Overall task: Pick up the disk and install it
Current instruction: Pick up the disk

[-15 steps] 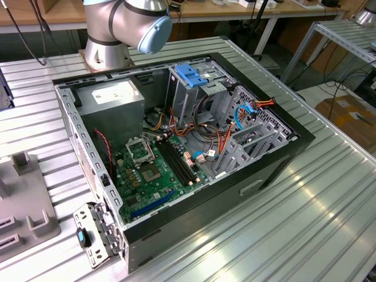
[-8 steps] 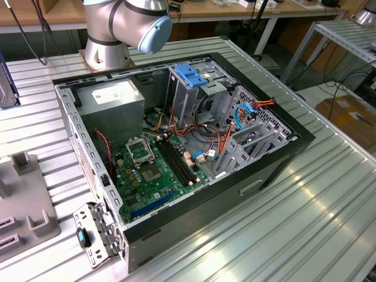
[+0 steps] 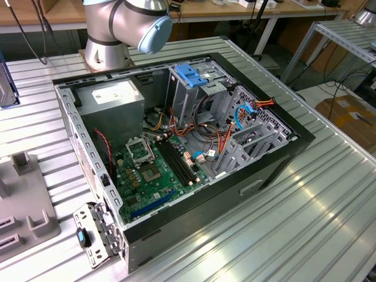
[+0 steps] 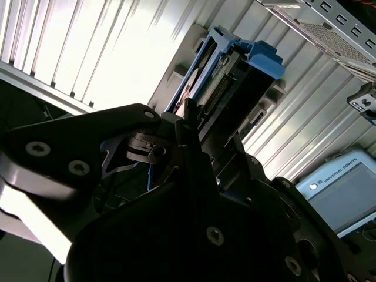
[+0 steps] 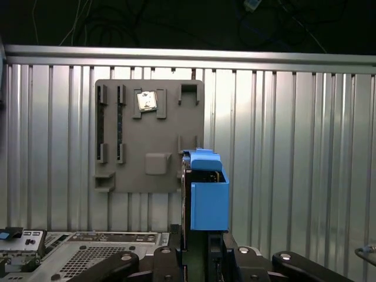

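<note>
The gripper [image 5: 202, 245] has its fingers [image 5: 187, 249] drawn in tight on the disk [image 5: 208, 202], one on each side of its lower end, with no gap showing between finger and blue frame. The disk stands on edge straight out of the jaws, its blue plastic rail wrapped round the far end and down one side.

In the first wrist view it is seen against the ribbed metal table [image 5: 294, 147], overlapping the corner of a grey fixture plate [image 5: 132, 150] that lies flat there. A small silvery part [image 5: 147, 101] sits in one of the plate's slots. How high the disk sits above the table I cannot tell.

The second wrist view looks along the dark gripper body from the other side and gives what the first does not: the disk's connector edge and a sliver of its label inside the blue rail. It also shows a handset with a screen [image 4: 343, 194] lying off to one side.

The exterior view shows the arm [image 3: 126, 23] rising behind the open computer case [image 3: 258, 176]. Inside the case are the grey power supply [image 3: 111, 97], the green motherboard [image 3: 147, 170] and a light-blue bracket [image 3: 191, 73] on top of the drive cage, near the arm's base
</note>
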